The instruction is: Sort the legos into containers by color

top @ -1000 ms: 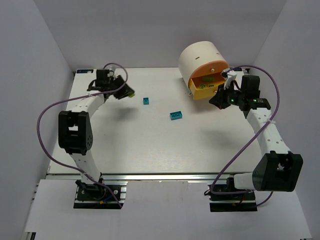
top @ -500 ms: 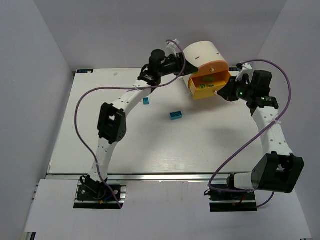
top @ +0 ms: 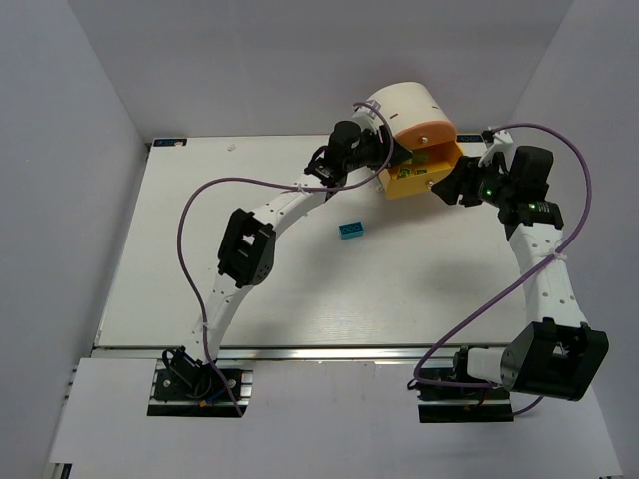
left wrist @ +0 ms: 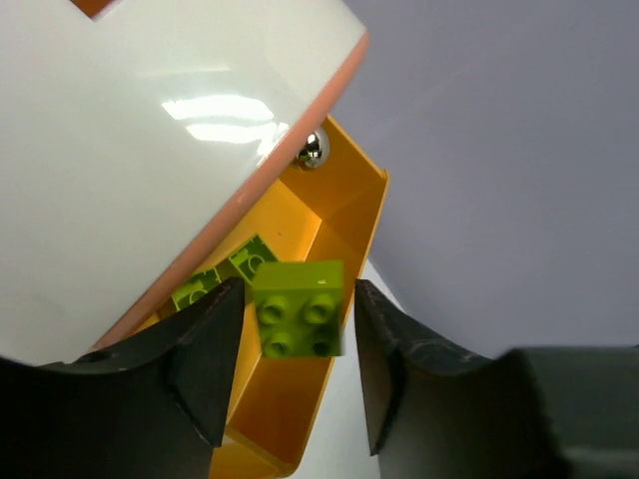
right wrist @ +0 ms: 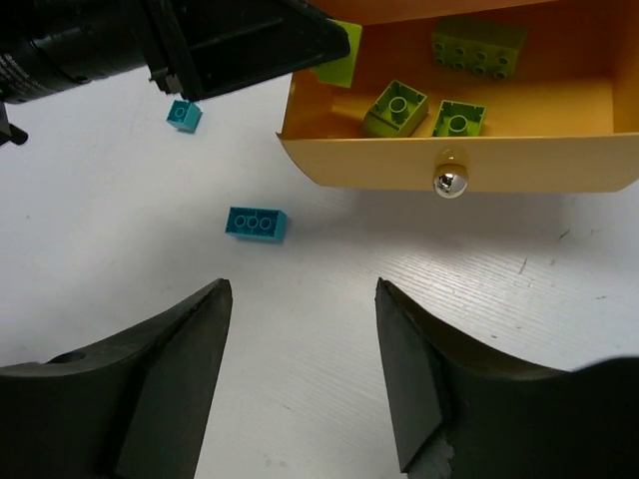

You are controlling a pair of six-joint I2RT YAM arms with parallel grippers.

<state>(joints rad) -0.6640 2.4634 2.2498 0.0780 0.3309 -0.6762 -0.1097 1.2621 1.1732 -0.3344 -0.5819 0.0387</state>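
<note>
A lime brick sits between my left jaws, parted slightly wider than it, yellow drawer beneath; right jaws spread open.

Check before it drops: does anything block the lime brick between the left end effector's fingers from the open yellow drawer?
Nothing visible does; the lime brick is at the rim of the open yellow drawer.

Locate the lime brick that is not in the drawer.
Left wrist view: the lime brick is between the fingers of the left gripper, over the open yellow drawer.
</note>
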